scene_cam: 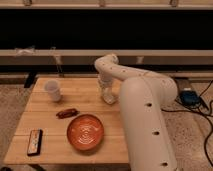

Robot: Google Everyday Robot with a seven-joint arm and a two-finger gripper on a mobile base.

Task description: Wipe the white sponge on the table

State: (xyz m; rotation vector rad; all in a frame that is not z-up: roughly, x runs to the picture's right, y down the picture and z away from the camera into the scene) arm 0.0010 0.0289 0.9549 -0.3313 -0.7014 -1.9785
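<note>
Nearest us a black device (34, 141) lies on the table (46, 121), well left of the tool. An orange bowl (85, 132) sits in front of the tool, with a brown snack (66, 113) beyond the bowl. The tool (107, 94) points down at the table; whether it is open or closed we cannot tell. The sponge (109, 99) seems to sit at its tip, on the wood. A cup (52, 90) stands to its left.

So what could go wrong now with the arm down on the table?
The pincer is down on the table near its back edge, beside the white cup. A wide wipe toward that cup could knock it over. A wipe toward the front might bump the orange bowl. The white sponge is hard to tell apart from the pincer, so it could slip away unnoticed.
</note>
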